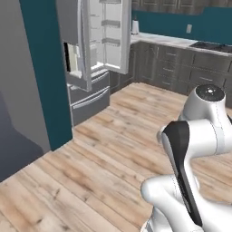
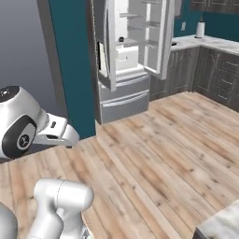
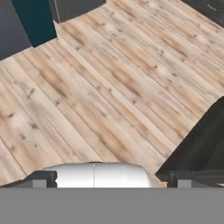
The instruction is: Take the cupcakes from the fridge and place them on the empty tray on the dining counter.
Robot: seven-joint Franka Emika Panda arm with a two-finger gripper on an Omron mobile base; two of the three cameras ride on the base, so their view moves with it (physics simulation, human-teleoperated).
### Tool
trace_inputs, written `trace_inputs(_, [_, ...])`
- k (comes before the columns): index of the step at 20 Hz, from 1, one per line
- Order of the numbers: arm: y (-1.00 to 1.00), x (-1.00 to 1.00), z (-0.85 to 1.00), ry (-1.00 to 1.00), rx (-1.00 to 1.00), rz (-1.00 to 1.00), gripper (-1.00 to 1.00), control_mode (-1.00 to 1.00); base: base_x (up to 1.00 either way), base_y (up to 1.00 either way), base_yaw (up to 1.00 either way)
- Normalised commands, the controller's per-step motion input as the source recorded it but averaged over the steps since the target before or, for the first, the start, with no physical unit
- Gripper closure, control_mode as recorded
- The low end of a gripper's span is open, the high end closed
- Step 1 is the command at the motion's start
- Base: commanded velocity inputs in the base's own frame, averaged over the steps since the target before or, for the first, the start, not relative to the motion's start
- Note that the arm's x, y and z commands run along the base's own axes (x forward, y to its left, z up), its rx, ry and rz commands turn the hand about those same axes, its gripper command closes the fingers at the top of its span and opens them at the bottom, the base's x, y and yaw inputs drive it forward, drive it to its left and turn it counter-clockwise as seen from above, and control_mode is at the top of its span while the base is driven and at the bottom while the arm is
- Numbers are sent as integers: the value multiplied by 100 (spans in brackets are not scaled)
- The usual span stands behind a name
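Your fridge point(image 1: 90, 54) stands across the wood floor point(image 1: 113, 149), at the far left in the left base view and far centre in the right base view. Its French doors are swung open, showing a white interior with shelves and door bins. The cupcakes must be in there by the task's wording, but at this range you cannot pick them out; one small dark spot sits on a shelf in the right base view, too small to name. The marble corner of what is probably the dining counter point(image 2: 221, 223) shows at the near right of the right base view; the tray cannot be picked out.

The gripper point(image 3: 107, 177) points down at bare floor in the hand view. The two dark fingertips point(image 3: 41, 179) sit well apart with nothing between them, so the jaws are spread and empty.

You are far from the fridge, so the base needs to drive closer before any reach.

Expect the cupcakes to be light, soft and easily crushed, with a crumbly top. I would take hold low, across the wrapper sides, where the body is firmest, and close gently. Since each is about as wide as the gripper, the jaws should be fully spread on approach. Keep each cupcake upright in transit, and watch the shelf edges and the open door on the way in and out.
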Motion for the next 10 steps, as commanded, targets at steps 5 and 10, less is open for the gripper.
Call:
trace_inputs(5, [0, 0, 0, 0, 0, 0, -100, 100, 100, 0, -34])
trace_inputs(10, [0, 0, 0, 0, 0, 0, -100, 100, 100, 0, -35])
